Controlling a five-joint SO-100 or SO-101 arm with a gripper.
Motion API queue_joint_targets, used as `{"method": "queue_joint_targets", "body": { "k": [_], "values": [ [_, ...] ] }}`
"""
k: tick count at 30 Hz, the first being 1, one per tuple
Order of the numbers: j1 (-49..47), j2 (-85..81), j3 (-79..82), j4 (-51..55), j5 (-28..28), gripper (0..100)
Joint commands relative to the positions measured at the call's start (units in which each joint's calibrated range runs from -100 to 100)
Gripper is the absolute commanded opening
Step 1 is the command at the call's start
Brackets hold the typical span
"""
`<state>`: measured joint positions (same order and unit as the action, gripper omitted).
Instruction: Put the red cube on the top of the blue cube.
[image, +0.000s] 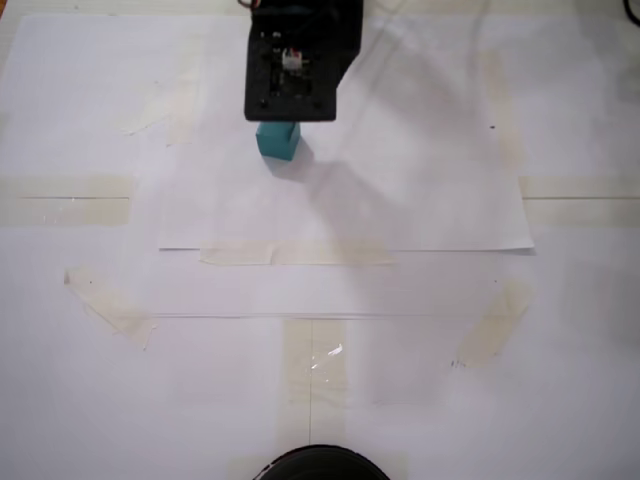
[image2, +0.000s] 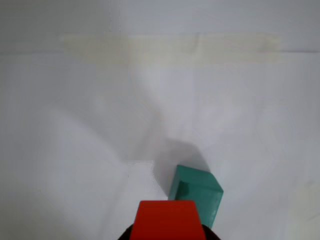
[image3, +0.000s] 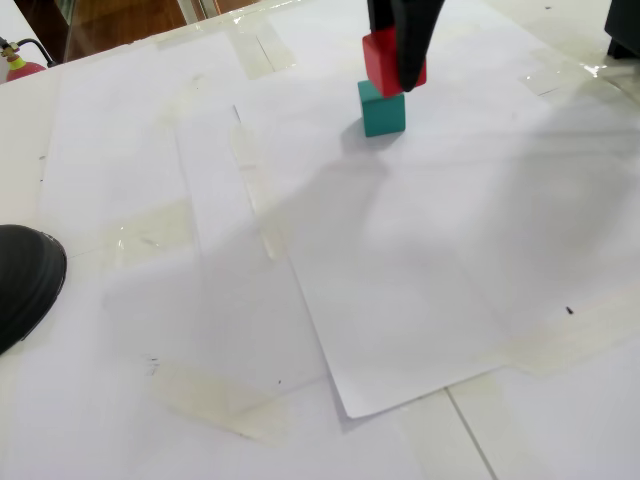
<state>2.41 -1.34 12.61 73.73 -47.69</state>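
In a fixed view from above, the black gripper (image: 291, 100) hangs at the far edge of the table, left of centre, and its body covers whatever sits between the jaws. Just below it in the picture, the small teal matte cube, the blue cube (image: 278, 140), stands on a white paper sheet (image: 420, 200) that is taped over a white table (image: 560, 350) with strips of pale masking tape (image: 300, 254). A dark rounded object (image: 320, 465) shows at the near edge.

In the wrist view, the small bright red matte cube, the red cube (image2: 167, 220), fills the bottom centre, held between the dark jaws whose edges show at either side of it. The blue cube (image2: 197, 192) lies just beyond and slightly right of it, on the paper, partly hidden behind the red cube's upper right corner. A tape strip (image2: 170, 47) runs across the far part.

In a fixed view from the side, the gripper (image3: 398, 60) is closed on the red cube (image3: 380, 62), which sits above and a little to one side of the blue cube (image3: 381, 110), slightly tilted; whether the two touch cannot be told. The blue cube rests on the paper (image3: 420, 260), far and right of centre.
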Motion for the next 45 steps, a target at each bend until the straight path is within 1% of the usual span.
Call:
{"method": "queue_joint_targets", "body": {
  "k": [1, 15, 33, 45],
  "values": [
    [2.43, 0.14, -5.39, -2.84, 1.22, 7],
    [5.23, 1.17, -4.94, -3.41, 2.54, 7],
    [4.85, 1.43, 0.15, -7.08, 2.64, 7],
    [4.63, 0.31, 2.42, -7.08, 2.59, 7]
  ]
}}
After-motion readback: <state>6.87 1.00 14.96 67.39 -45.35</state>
